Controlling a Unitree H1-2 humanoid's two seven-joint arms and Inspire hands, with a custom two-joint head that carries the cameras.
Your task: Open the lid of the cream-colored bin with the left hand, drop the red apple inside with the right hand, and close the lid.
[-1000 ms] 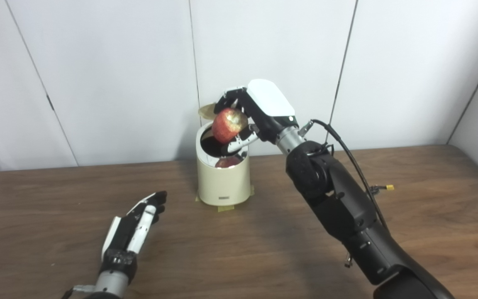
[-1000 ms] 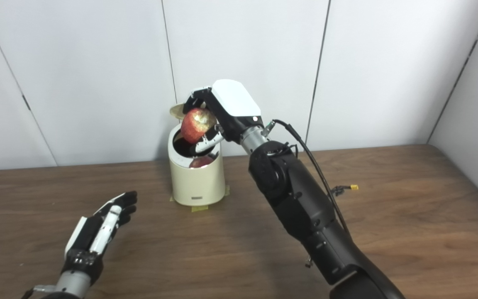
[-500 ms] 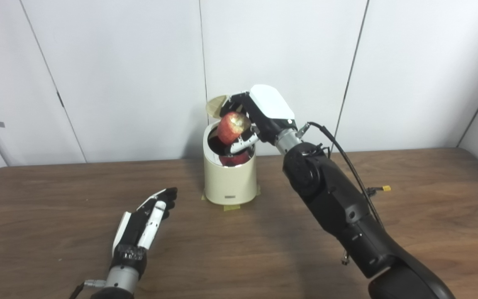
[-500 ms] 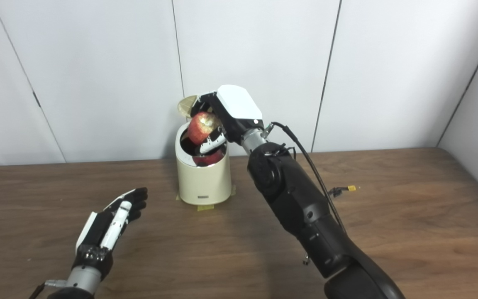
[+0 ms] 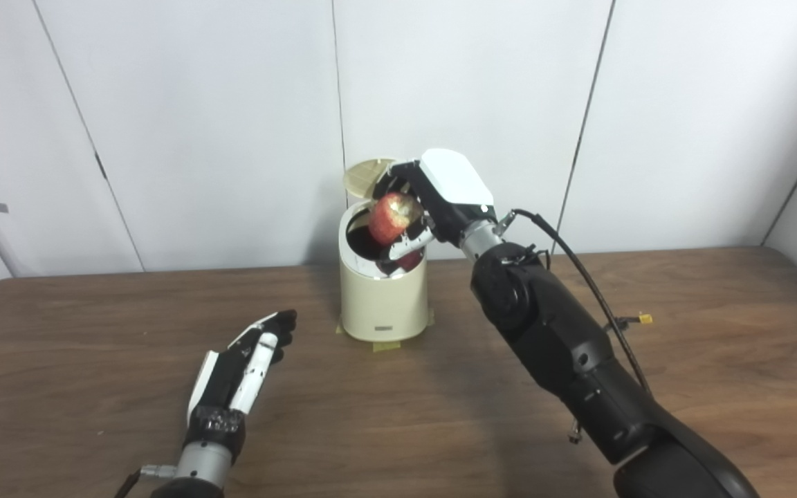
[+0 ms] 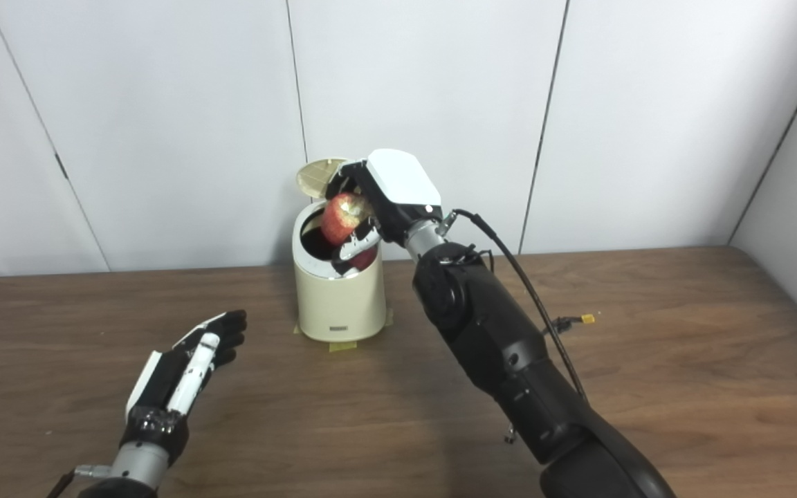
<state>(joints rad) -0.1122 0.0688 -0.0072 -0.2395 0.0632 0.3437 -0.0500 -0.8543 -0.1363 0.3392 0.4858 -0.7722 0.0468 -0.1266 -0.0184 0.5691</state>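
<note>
Bin (image 5: pixel 382 304) label unreadable (too small); lid (image 5: pixel 364 174) up.

This looks like a robot test room or lab rather than a home. A bare dark wooden table (image 5: pixel 398 415) fills the lower half of the frame, and plain white wall panels (image 5: pixel 468 104) with thin dark seams fill the upper half, with no decoration. At the centre a small cream bin (image 5: pixel 382 297) is fixed to the table with strips of yellowish tape (image 5: pixel 388 344). A loose black cable (image 5: pixel 592 283) with a yellow connector (image 5: pixel 645 319) runs off the black robot arm (image 5: pixel 557 339) at centre right.
</note>
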